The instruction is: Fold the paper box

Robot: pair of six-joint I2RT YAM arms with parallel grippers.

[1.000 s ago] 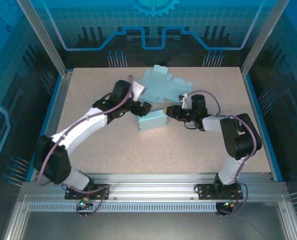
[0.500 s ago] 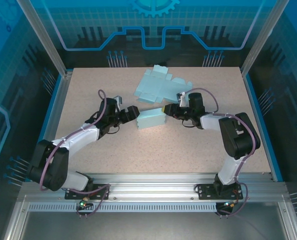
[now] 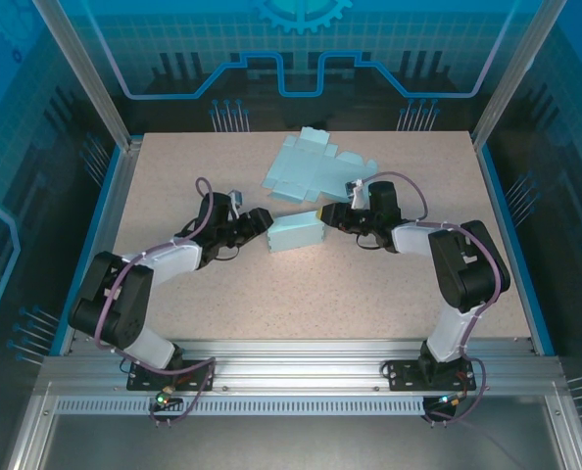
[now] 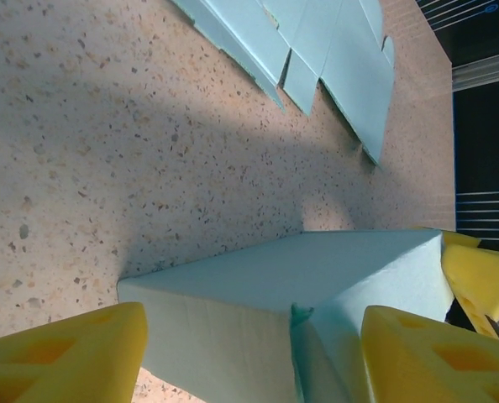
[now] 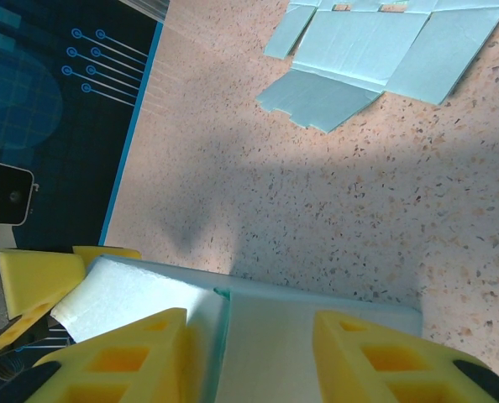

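Now the left arm point(image 3: 164, 259) lies low over the near-left table; a second ago it was raised and reaching over the far sheet.

- left gripper point(image 4: 254, 336): has come down at the left end of the paper box point(image 3: 296, 233). Jaws narrower than before, one yellow pad on either side of that end. Pads look at the card or just off it; cannot tell if they press.
- right gripper point(image 5: 249, 336): no change, clamped across the box's right end.
- Box sits mid-table between the two grippers, closed into a block, with a seam on its near face.
- Judgement: body formed; two-sided hold suggests squaring up or end-flap work, so late in the fold.
- Beyond it, well apart: a flat blank point(image 3: 311, 166), unfolded, same pale blue.
- table point(image 3: 369, 294): speckled beige, matte, shadowed around the box.
- Farthest: blue back wall point(image 3: 301, 59) with circuit graphics, inside aluminium posts.
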